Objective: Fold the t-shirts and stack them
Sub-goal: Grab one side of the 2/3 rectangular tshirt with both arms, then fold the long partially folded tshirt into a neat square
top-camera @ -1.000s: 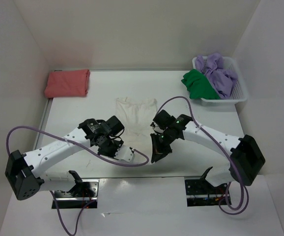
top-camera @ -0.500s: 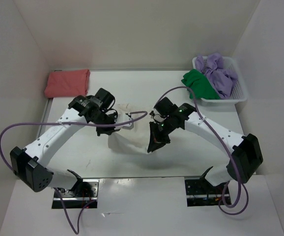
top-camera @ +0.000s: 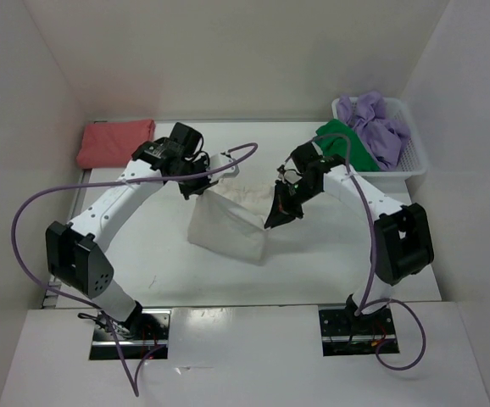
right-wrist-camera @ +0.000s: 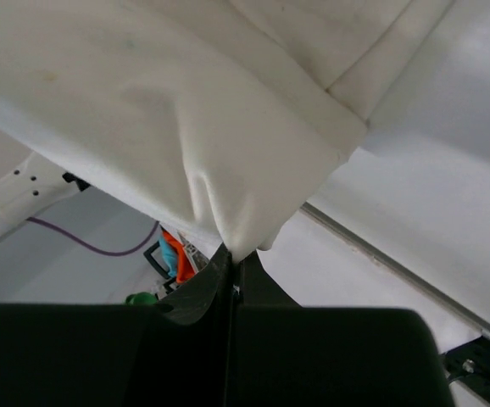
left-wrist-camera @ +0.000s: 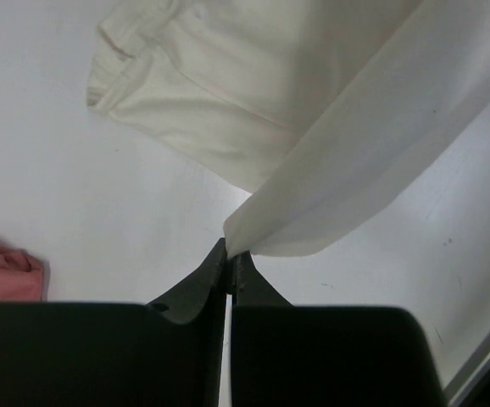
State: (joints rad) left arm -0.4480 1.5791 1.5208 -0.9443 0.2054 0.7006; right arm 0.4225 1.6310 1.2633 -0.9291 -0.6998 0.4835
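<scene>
Each clamped shut on a corner, the left tool (left-wrist-camera: 229,254) and right tool (right-wrist-camera: 232,254) hold the cream-white t-shirt (top-camera: 224,229) raised over the worktop (top-camera: 338,254), its pinched edge running left-right between them, the rest draping nearward.

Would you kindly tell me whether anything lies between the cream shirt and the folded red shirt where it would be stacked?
Nothing visible does: only bare table separates the cream-white shirt from the salmon-red shirt, with the left arm reaching above that stretch.
</scene>
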